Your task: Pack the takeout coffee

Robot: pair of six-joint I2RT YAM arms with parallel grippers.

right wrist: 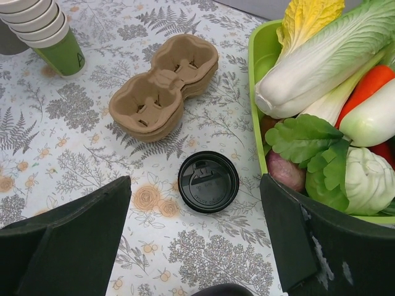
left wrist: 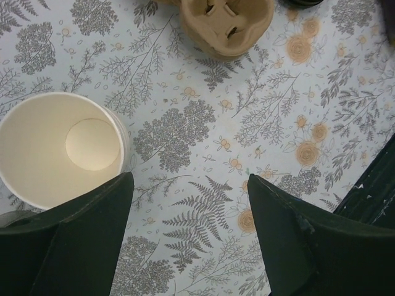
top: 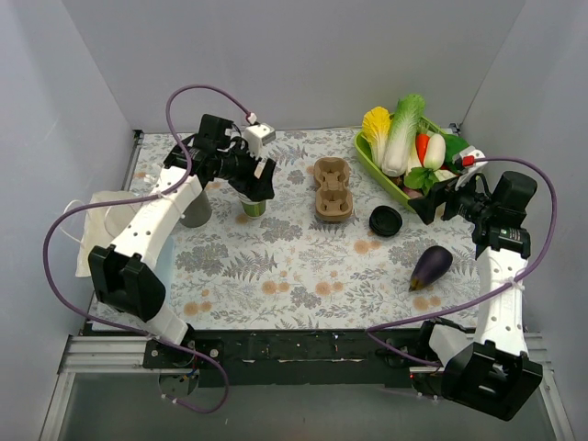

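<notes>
Both the left gripper (left wrist: 188, 179) and right gripper (right wrist: 194, 180) gape wide, no lidded takeout coffee shows, so it seems best to softly pinch just the top of the cup stack (left wrist: 62, 148) at frame left.

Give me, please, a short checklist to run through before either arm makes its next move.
1. Left gripper open and empty: ok.
2. Right gripper open and empty: ok.
3. Cup carrier upright, wells empty: ok.
4. Lidded coffee cup located: cannot tell; none shows clearly.
5. Cup at the left gripper is the lidded one: not ok; it is the lidless stack of cups, and the black lid lies loose by the green tray.
</notes>
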